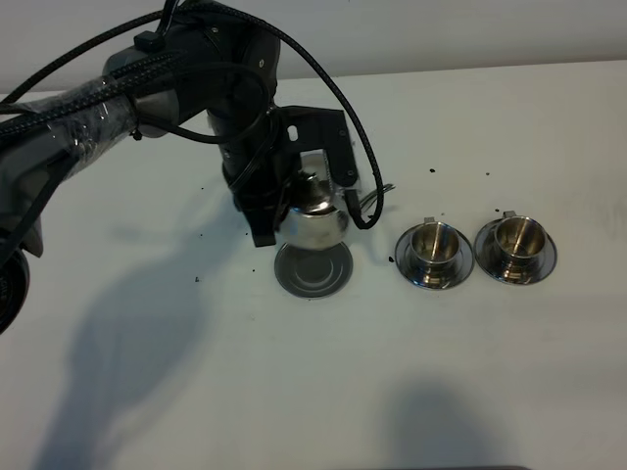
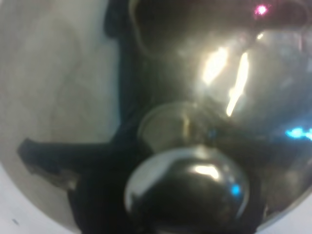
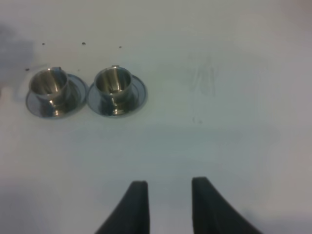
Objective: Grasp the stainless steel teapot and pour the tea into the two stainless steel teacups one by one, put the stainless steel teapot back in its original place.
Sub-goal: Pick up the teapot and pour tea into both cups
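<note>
I read left tool (image 1: 274, 211) clamped on the pot (image 1: 313, 223) by its lid knob (slick steel, heavy if full), right tool (image 3: 169, 184) apart.

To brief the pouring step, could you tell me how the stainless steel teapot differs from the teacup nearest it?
The stainless steel teapot is clearly larger than the nearest teacup. The teapot has a knobbed lid; the teacup is open, with a brassy inside. The teapot is held by the left gripper, off its bare saucer; the teacup sits on its own saucer, untouched. Both are shiny steel.
</note>
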Tool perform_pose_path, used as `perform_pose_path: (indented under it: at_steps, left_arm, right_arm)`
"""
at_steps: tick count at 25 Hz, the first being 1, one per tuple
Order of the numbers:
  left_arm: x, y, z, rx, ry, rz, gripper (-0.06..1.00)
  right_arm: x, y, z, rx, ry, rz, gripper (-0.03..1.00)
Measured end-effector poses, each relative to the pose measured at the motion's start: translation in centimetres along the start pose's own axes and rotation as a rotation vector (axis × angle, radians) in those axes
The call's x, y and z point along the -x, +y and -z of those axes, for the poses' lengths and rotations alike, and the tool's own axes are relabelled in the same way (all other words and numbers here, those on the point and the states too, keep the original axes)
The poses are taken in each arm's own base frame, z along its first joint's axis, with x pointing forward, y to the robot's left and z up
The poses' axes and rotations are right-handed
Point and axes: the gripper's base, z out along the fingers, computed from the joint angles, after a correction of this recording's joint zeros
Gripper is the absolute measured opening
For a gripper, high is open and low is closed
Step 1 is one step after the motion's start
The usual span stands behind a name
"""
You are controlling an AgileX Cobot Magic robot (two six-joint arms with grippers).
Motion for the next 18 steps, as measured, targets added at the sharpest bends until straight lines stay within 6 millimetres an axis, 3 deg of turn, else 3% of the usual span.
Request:
perform_pose_path:
  at_steps: [5, 18]
  left_arm:
    - [0.9, 0.3, 0.0, 0.036, -0.098, -0.084, 0.22]
    - [1.5, 0.8, 0.2, 0.115, -0.150, -0.278, 0.22]
  right_arm:
    - [0.0, 0.0, 0.0, 0.000, 0.000, 0.000, 0.21]
    - [0.0, 0.0, 0.0, 0.000, 0.000, 0.000, 0.21]
